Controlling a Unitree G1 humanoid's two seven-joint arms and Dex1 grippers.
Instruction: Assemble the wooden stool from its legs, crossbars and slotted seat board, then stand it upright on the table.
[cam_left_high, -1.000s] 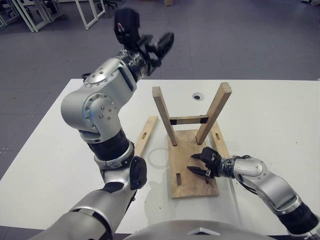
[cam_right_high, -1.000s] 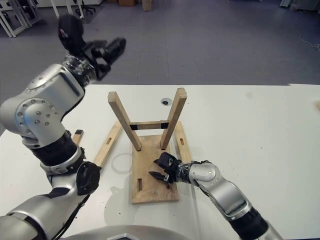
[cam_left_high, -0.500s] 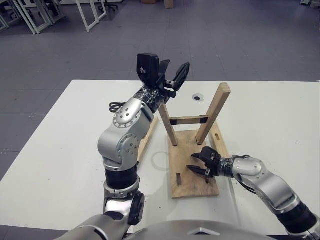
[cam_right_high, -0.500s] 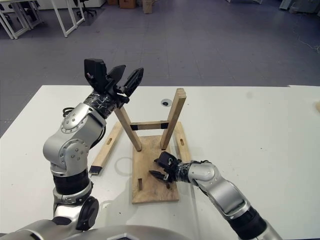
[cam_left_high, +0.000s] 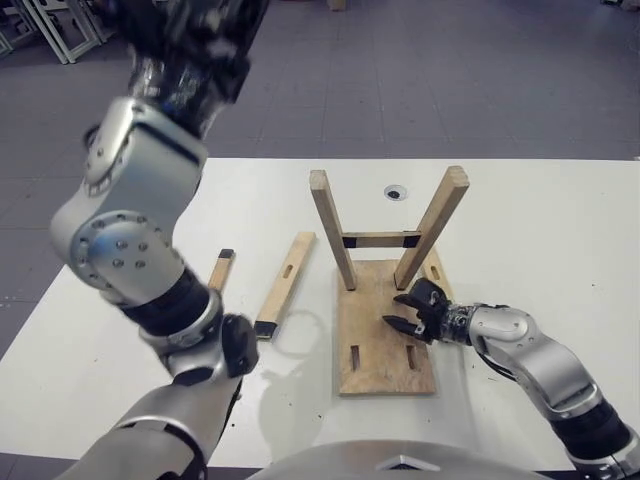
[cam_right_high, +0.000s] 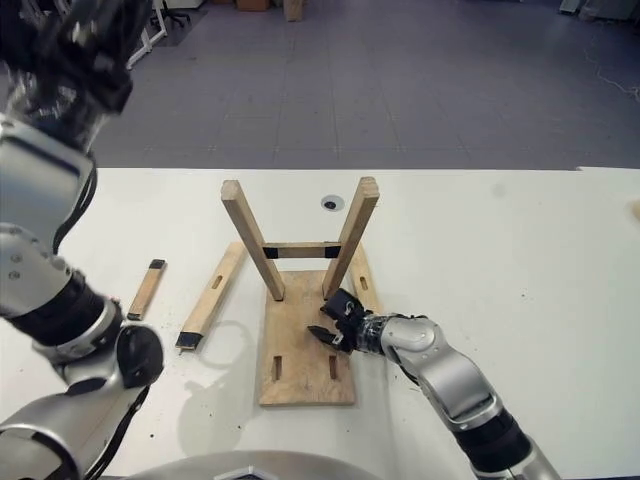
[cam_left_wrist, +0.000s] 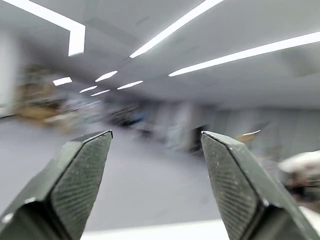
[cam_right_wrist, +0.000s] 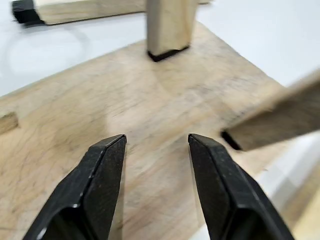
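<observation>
Seat board (cam_left_high: 375, 340) lies flat on the desk (cam_left_high: 560, 230), directly under the right gripper (cam_left_high: 393, 309). Two legs are socketed at its far end, joined by a crossbar (cam_left_high: 379, 240). Both legs lean outward toward their raised ends.

Right gripper: jaws partly open, nothing between them, hovering low over the board face. Cannot tell if the tips touch the wood. The fingers point across the board toward the robot's left. The foot of the left standing leg (cam_left_high: 331, 228) is straight ahead of the tips, a short way off. The right standing leg (cam_left_high: 431, 225) passes close along the gripper's side, apart from it.

Two empty slots (cam_left_high: 354, 356) sit on the board's near end, on the robot's side of the right gripper.

A loose leg (cam_left_high: 286, 283) lies flat on the desk beyond the board's left edge, well past the right gripper's tips. Its long axis runs away from the robot, roughly parallel to the board's long edge. A short crossbar (cam_left_high: 220, 270) lies further out the same way. Another slotted piece (cam_right_high: 364, 283) lies just beside the board's right edge, right behind the right gripper, so that arm looks nearest to it.

Left gripper (cam_left_wrist: 156, 134): jaws wide apart, empty, raised high and aimed out into the room, well away from every part. My guess is that the loose leg falls to this arm, and it needs a long descent first.
</observation>
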